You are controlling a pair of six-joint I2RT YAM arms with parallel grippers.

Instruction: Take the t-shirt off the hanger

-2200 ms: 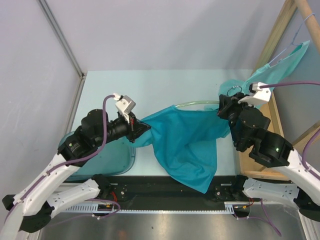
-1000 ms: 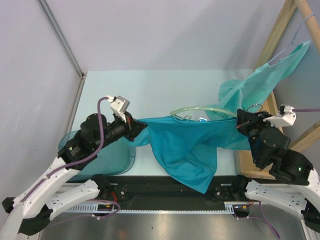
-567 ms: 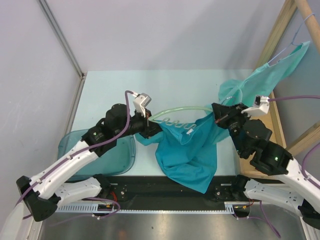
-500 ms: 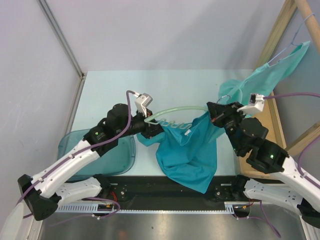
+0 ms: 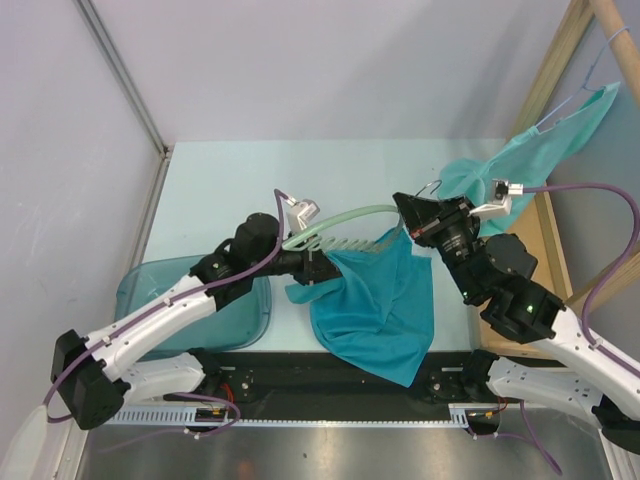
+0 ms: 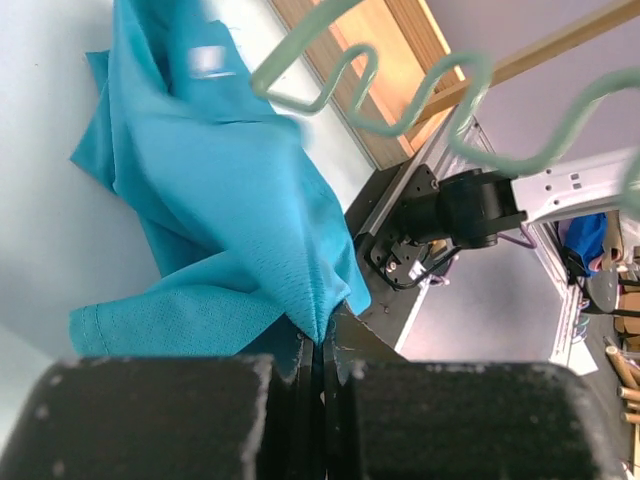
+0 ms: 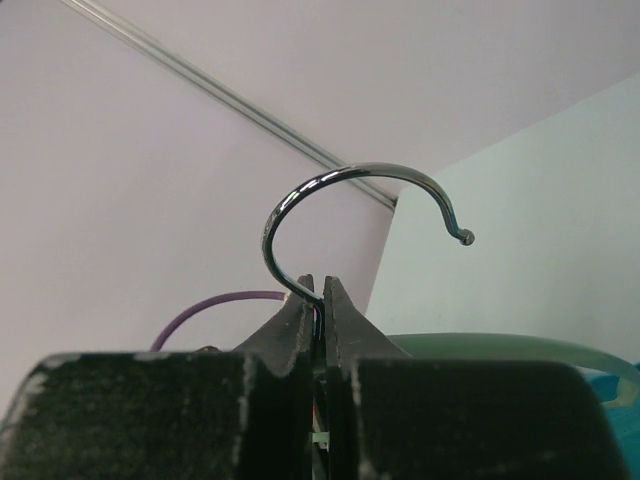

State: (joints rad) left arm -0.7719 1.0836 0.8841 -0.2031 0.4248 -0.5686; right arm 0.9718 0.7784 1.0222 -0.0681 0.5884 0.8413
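The blue t-shirt [image 5: 372,300] hangs bunched from the pale green hanger [image 5: 345,213] and drapes over the table's front edge. The hanger's wavy lower bar [image 5: 335,243] shows bare. My left gripper [image 5: 318,270] is shut on a fold of the shirt at its left side. In the left wrist view, cloth [image 6: 200,180] is pinched in the left gripper [image 6: 322,345] and the wavy bar [image 6: 400,100] is above it. My right gripper [image 5: 408,216] is shut on the hanger's metal hook [image 7: 350,195]; the right wrist view shows the right gripper [image 7: 321,292] clamping the hook's stem.
A translucent teal bin [image 5: 185,300] lies at the front left beside the left arm. A wooden rack [image 5: 548,235] stands along the right, with a lighter green garment [image 5: 545,140] hung on a thin blue hanger [image 5: 590,70] draping onto the table behind the right gripper.
My left gripper has moved right toward the centre with the shirt. My right gripper has moved left with the hanger. The shirt has slackened and bunched, baring the hanger's wavy bar.
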